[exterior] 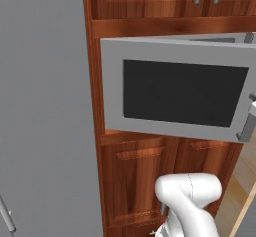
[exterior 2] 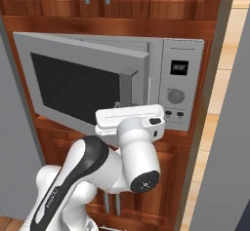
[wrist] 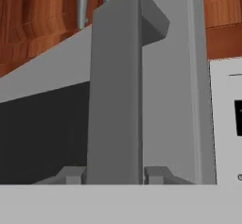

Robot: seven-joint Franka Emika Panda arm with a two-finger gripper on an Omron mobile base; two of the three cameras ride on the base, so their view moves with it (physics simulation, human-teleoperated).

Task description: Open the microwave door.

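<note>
The microwave door [exterior 2: 80, 86] is partly open, swung out at 9 o'clock. The gripper [wrist: 115, 176] pinches its bar handle [wrist: 116, 100]. Next, I think, pull it wider.

The microwave door [exterior 2: 80, 79] looks matt light-grey with a dark, dull window (no reflections); the cabinet doors [exterior: 135, 181] are glossy reddish wood grain; the handle [wrist: 116, 100] is smooth matt grey.
</note>
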